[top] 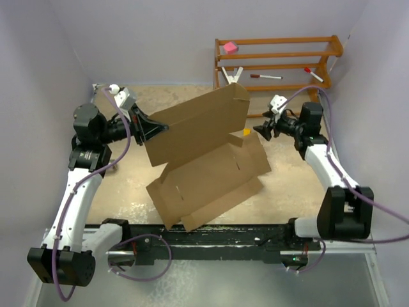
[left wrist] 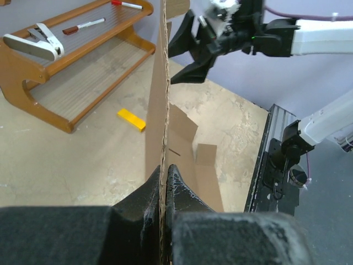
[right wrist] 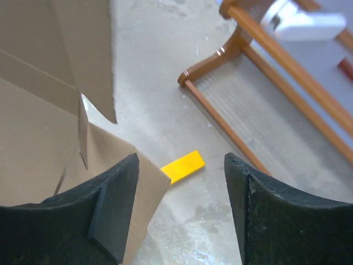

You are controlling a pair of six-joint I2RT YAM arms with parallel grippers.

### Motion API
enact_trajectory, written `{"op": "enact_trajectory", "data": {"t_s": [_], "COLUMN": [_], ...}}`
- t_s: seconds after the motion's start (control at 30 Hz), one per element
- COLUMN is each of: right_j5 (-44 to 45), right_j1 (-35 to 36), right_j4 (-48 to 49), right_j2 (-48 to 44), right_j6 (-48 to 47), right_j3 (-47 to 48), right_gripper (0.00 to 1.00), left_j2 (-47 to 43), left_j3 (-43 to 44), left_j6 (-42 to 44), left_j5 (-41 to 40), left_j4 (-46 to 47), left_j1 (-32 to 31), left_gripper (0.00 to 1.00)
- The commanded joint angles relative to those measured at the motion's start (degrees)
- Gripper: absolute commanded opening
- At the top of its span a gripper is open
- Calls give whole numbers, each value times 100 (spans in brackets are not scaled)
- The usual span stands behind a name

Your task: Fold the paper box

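**Flap Held Up**

From above, the paper box [top: 211, 179] is seen at the centre, its big flap pinched at 9 o'clock by the left gripper [top: 161, 128]. The right gripper [top: 262, 131], at 3 o'clock, is spread open and empty.

By the left wrist, thin brown card is seen edge-on. It should be tipped slowly along its crease.

By the right wrist, a smooth yellow block [right wrist: 183, 166] is seen just below the centre.

No legible text, label, brand or number on anything in view
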Motion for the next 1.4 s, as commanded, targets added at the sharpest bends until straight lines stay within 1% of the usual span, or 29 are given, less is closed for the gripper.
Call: {"op": "enact_trajectory", "data": {"t_s": [0.0,0.03,0.1,0.13,0.17,0.2,0.23,0.3,0.37,0.5,0.57,0.63,0.77,0.9,1.03,1.13,1.2,1.37], "right_j5": [-723,-752,-738,-658,-661,-707,-686,-787,-864,-1138,-1275,-1382,-1518,-1723,-1961,-2217,-2311,-2452], "right_j1": [5,53,82,82,82,78,63,56,55,69,100,154,259,280,336,346,346,346], "right_j4": [-405,-211,-17,-41,-203,-305,-391,-770,-679,-250,-261,-479,-606,-656,-525,-534,-504,391], "right_j2": [-654,-610,-331,-108,146,397,648,959,1004,926,1004,1103,1207,1247,1193,1133,1090,1192], "right_j6": [-533,-310,-27,76,146,300,412,276,225,211,183,-63,-325,-508,-498,-494,-488,-488], "right_j3": [133,94,138,248,386,614,806,1030,931,586,601,679,663,594,532,316,231,-72], "right_gripper": [69,66,53,35,26,13,7,3,2,5,6,7,11,17,24,30,32,32], "left_j2": [-22,-7,21,38,60,86,128,243,368,609,698,745,780,825,956,1076,1132,1363], "left_j3": [68,64,54,40,6,-37,-81,-164,-193,-188,-187,-189,-228,-306,-289,-289,-288,-295], "left_j6": [-82,-69,-43,-31,-24,-34,-75,-272,-454,-591,-655,-665,-623,-647,-682,-727,-792,-1147], "left_j5": [-142,-168,-186,-188,-152,-114,-63,181,373,571,622,655,738,773,826,862,906,1040], "left_j4": [59,54,62,90,181,304,465,931,1313,1791,1963,2072,2275,2568,2768,3000,3179,3777], "left_j1": [-32,-33,-26,-25,-23,-11,12,99,197,275,276,276,276,276,271,283,293,311], "left_gripper": [4,4,4,4,4,4,4,4,4,4,4,4,4,4,4,4,4,4]}}
